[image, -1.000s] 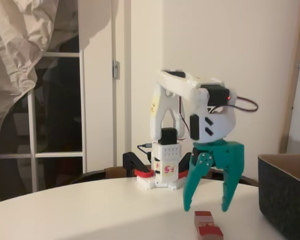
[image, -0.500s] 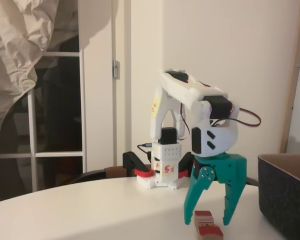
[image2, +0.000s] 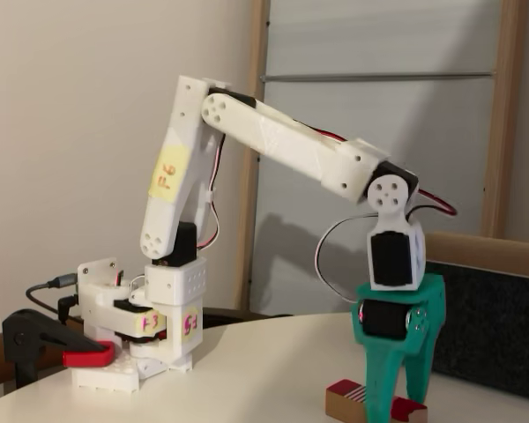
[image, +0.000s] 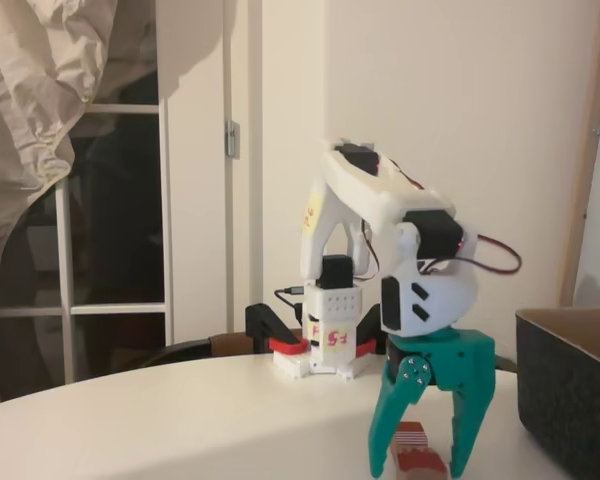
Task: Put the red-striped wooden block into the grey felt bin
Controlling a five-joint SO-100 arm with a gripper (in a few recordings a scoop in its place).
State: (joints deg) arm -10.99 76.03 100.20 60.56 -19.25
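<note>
Teal fingers of the gripper point(image: 422, 462) hang spread wide open in a fixed view, one on each side of the red-striped wooden block point(image: 416, 452). The block lies flat on the white table point(image: 180, 420), close to the table's near edge. The fingers hold nothing; they look a little apart from the block. The grey felt bin point(image: 570, 390) stands at the table's right edge, near the block but not touching it. The clamp point(image: 280, 335) sits by the arm's base at the far edge.

From the other side, in a fixed view, the gripper point(image2: 390, 401) stands tilted over the block point(image2: 370, 404), and one finger hides the block's middle. The striped end pokes out on the left and the plain red end on the right. The bin point(image2: 502, 326) is a dark wall behind, at the right.

What could go wrong? The block is small and the fingers are big. If they close off to one side, the block may twist or pop out. If the tips push down too hard on the table, the block could slide off the near edge. A weak hold could drop it before it reaches the bin.
</note>
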